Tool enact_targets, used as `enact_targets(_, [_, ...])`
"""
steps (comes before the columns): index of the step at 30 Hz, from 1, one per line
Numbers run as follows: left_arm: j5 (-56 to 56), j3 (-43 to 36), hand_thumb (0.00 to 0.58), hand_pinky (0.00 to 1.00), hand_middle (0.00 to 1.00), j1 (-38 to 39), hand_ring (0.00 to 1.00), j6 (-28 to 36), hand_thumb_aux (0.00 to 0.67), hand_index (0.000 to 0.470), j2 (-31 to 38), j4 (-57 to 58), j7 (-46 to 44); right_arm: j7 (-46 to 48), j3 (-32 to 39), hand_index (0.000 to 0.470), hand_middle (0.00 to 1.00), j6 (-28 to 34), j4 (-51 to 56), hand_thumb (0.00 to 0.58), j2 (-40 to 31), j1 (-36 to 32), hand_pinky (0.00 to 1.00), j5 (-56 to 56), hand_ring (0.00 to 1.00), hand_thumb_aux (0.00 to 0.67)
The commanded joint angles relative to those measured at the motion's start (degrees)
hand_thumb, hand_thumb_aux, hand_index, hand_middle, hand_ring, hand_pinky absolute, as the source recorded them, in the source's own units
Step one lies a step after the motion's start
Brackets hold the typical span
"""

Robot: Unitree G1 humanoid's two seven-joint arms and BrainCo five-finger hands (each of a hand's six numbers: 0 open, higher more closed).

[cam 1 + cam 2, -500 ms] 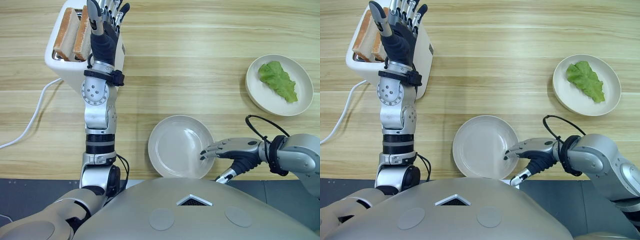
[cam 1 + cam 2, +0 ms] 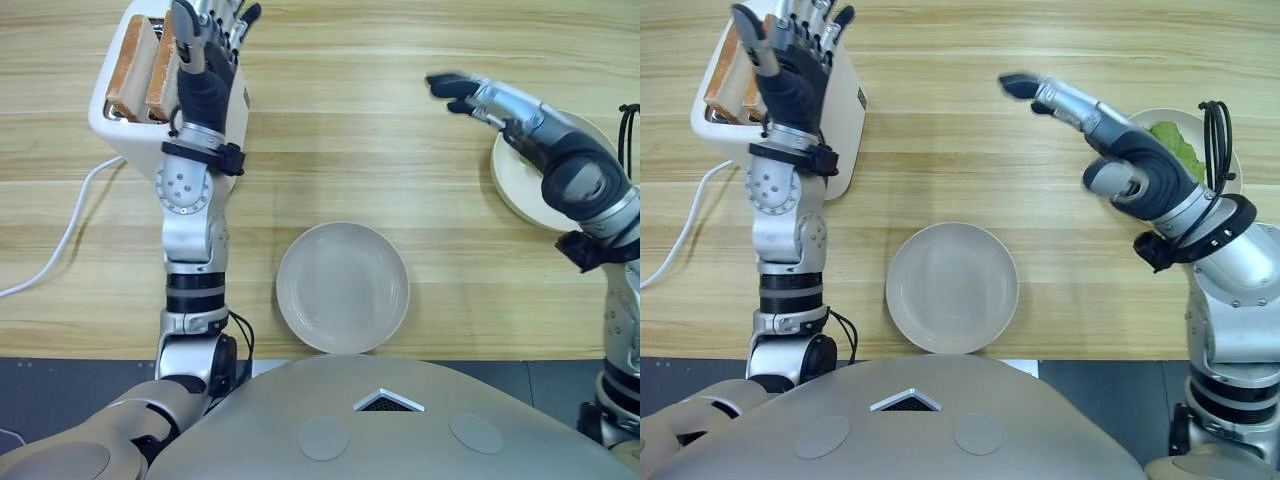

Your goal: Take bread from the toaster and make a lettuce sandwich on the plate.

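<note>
The right robot hand [image 2: 492, 99], wide and empty, is leaving the plate [image 2: 343, 287] at 6 o'clock for the lettuce [image 2: 1180, 145] at 2 o'clock. The left robot hand [image 2: 205, 70], also wide, is hovering by the bread [image 2: 135, 65] at 10 o'clock, which is not taken yet.

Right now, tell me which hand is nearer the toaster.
Left. The left hand sits at the toaster, by the bread; the right hand is across the table near the lettuce plate.

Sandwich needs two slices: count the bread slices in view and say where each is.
2. Both stand upright in the toaster on the robot's far left: the outer slice leftmost, the inner slice right beside the left hand. The hand may hide more.
</note>
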Motion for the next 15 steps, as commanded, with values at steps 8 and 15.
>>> enact_targets(8, [26.25,16.40,0.000,0.00,0.00,14.05,0.00,5.04,0.000,0.000,27.47,-22.93,-10.63,-24.82,14.09,0.000,0.00,4.58,3.80,0.000,20.86,3.68,0.00,-13.58,0.00,0.000])
enact_targets(15, [43.39,24.13,0.000,0.00,0.00,19.97,0.00,0.33,0.000,0.000,37.67,-7.85,-5.65,-24.71,19.29,0.000,0.00,-1.11,6.53,0.000,19.89,8.04,0.00,-20.96,0.00,0.000])
